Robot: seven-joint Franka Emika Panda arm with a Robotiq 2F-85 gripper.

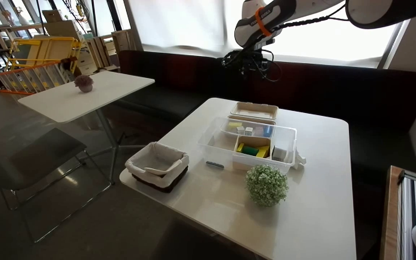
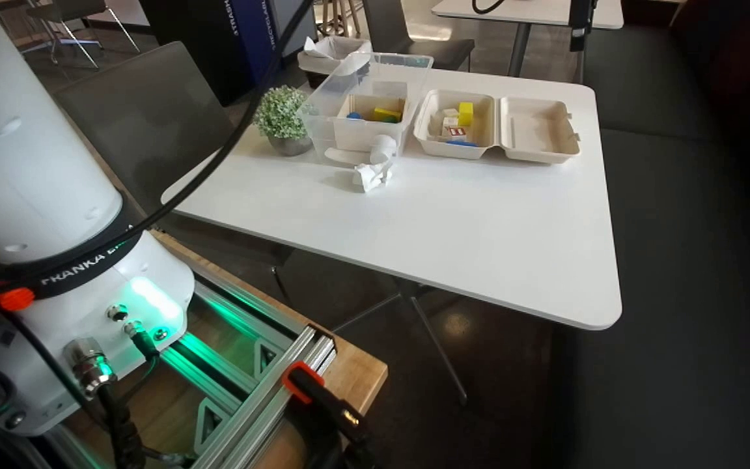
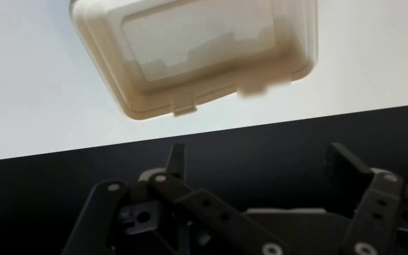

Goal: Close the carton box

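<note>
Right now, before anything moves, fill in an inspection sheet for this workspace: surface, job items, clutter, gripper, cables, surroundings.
Surface: white rectangular table with rounded corners; spills, nothing seen.
Job items: pale beige hinged carton box open, lid lying back on the table; yellow, white and blue blocks inside.
Clutter: clear plastic bin, round green plant, crumpled white paper, dark basket with white liner.
Gripper: black two-fingered gripper open, holding nothing.
Cables: black cables run along the white arm and loop beside the gripper.
Surroundings: black padded bench and grey chair beside the table.
</note>
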